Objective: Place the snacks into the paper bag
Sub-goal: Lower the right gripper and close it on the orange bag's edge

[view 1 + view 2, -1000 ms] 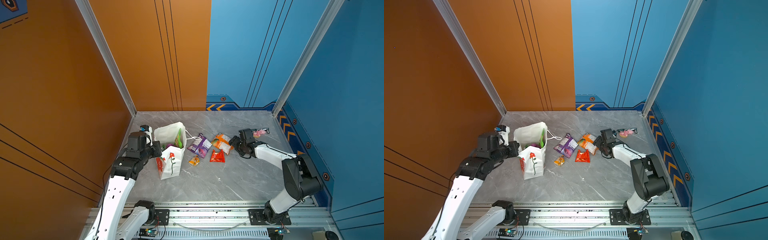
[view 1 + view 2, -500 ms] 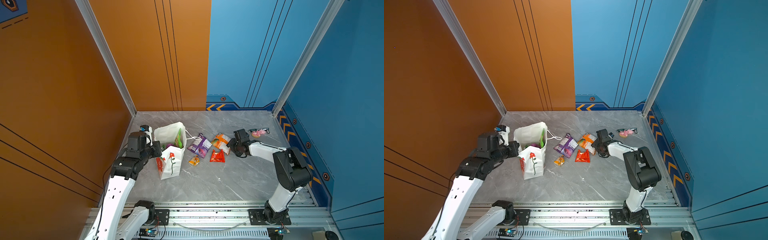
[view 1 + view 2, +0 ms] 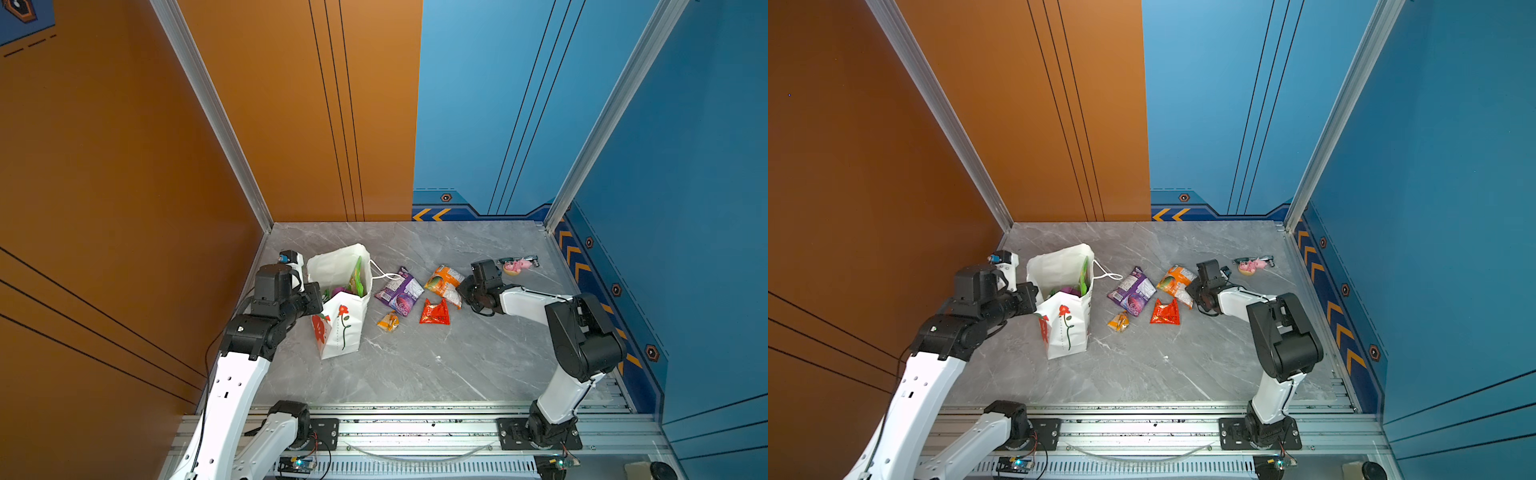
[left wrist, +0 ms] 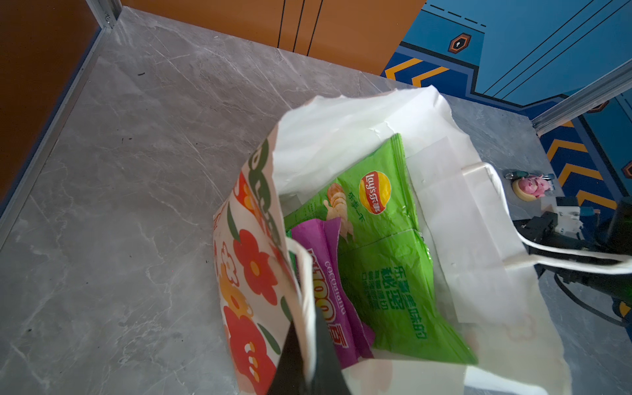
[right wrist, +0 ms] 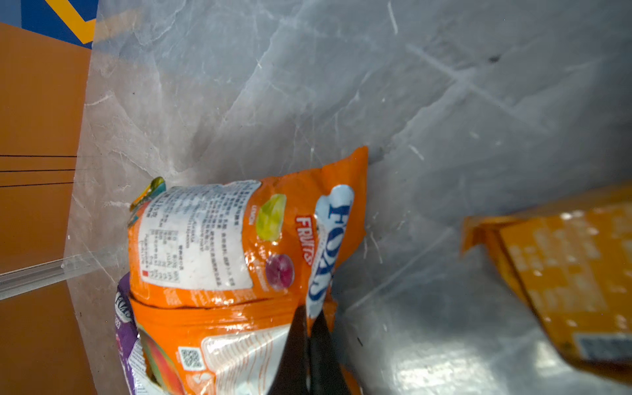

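Both grippers clamped, the paper bag upright on the left (mouth open)

The left gripper (image 4: 307, 362) is pressed together on the near rim of the paper bag (image 3: 340, 332), catching the wall beside a cord handle. Inside lie a green packet (image 4: 376, 260) and a magenta packet (image 4: 330, 294). The right gripper (image 5: 309, 345) pinches the edge of the orange packet (image 3: 441, 281), which sits on the grey table (image 3: 415, 365) just beside the purple packet (image 3: 400, 293). The small red packet (image 3: 435, 313) and a tiny orange-yellow packet (image 3: 388, 321) lie near them, outside the bag
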`<state>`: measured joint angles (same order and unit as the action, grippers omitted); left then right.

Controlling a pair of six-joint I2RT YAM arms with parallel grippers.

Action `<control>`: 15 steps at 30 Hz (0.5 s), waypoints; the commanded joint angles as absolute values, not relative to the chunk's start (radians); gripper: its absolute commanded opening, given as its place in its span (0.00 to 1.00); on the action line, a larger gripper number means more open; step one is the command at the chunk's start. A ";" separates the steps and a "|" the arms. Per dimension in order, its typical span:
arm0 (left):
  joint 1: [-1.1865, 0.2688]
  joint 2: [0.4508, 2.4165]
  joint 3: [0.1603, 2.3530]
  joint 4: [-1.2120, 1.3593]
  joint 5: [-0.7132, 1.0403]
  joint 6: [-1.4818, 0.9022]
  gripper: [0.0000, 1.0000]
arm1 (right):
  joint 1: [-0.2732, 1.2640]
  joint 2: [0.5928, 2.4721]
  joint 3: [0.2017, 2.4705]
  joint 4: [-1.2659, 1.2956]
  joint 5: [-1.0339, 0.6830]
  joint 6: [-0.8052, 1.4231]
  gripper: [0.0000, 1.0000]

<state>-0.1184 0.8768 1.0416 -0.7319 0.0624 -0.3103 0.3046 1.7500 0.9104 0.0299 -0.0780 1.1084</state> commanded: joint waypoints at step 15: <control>-0.106 0.868 1.037 -0.671 0.095 -0.301 0.00 | 0.304 1.348 0.669 -0.172 0.050 1.005 0.00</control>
<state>-0.1165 0.8772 1.0416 -0.7292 0.0814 -0.3103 0.3019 1.4258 0.7143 -0.0883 0.0006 1.0615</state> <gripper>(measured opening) 0.047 0.047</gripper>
